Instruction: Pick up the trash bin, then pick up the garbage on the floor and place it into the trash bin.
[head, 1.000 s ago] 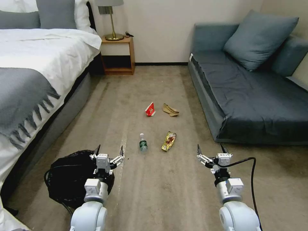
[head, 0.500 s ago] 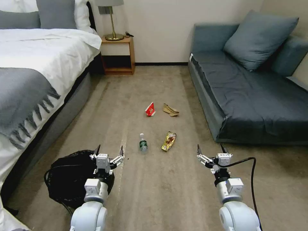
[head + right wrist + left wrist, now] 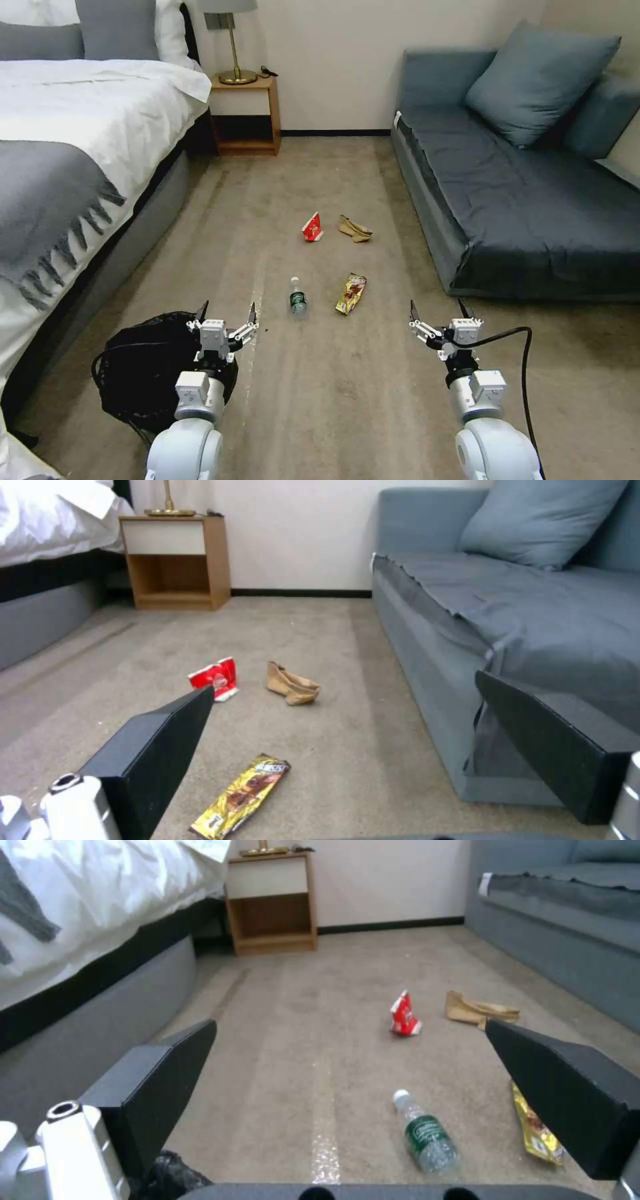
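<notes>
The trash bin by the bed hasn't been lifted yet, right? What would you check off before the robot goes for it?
1. Trash bin on the floor, not held: ok.
2. Left gripper fingers open, beyond the bin's far right edge: ok.
3. Right gripper open and empty: ok.
4. Bottle, gold wrapper, red packet and tan paper all lie apart on the carpet: ok.
5. Bin's rim under the black bag: cannot tell.
</notes>
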